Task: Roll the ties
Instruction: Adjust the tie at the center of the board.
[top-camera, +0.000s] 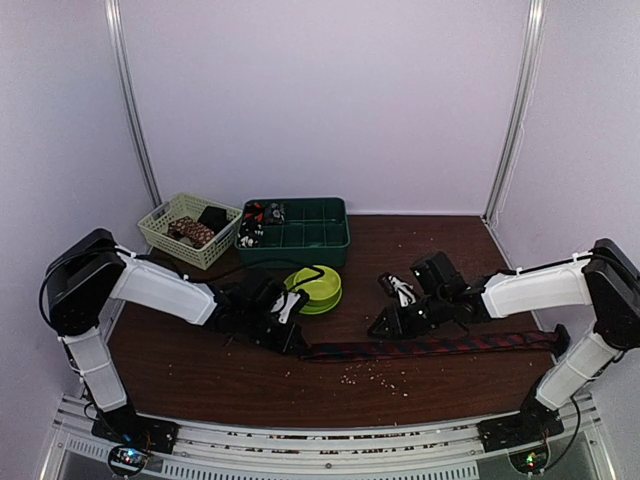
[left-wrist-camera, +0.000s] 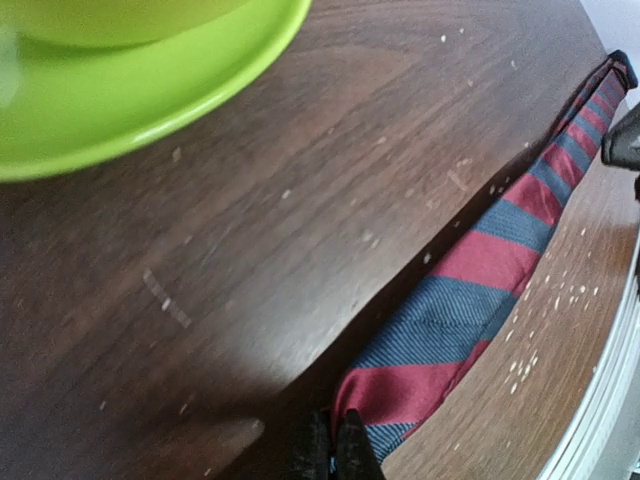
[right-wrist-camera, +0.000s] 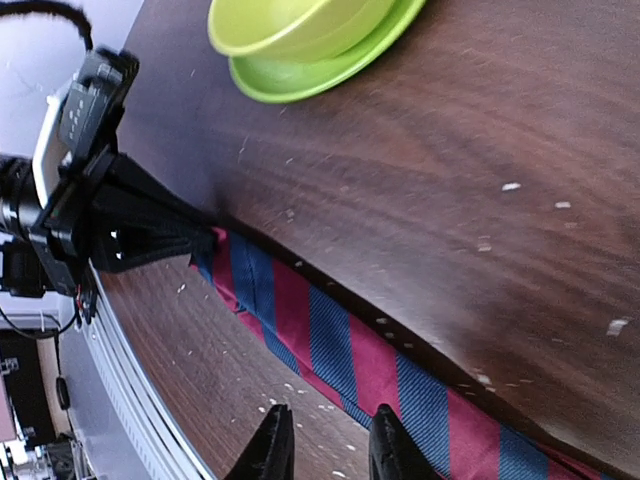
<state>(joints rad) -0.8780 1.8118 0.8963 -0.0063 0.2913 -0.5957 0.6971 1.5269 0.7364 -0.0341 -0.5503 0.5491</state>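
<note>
Striped tie (top-camera: 430, 346) lies flat on the table (top-camera: 200, 385), close to the near edge, running from about mid-table out toward the right edge. Its long axis is left-right, roughly parallel to that near edge. Can't tell which end is the wide blade.

Left gripper (left-wrist-camera: 333, 452) is clamped on the tie's left tip. Right gripper (right-wrist-camera: 328, 448) sits low over the tie's left half with its fingers apart. There's bare wood in the gap, and the tie passes by one finger only.

Risks for you:
- Close the right gripper as placed and you'd likely catch one edge or nothing.
- The left pinch holds only the tip, so any drag while turning may pull it free.
- Roll off-axis and it'll cone.
- Crumbs (top-camera: 375, 378) just beside the tie, on the near-edge side, could get rolled in.
- The green bowl (top-camera: 315, 285) is near your left wrist, so a wide swing could knock it.
</note>
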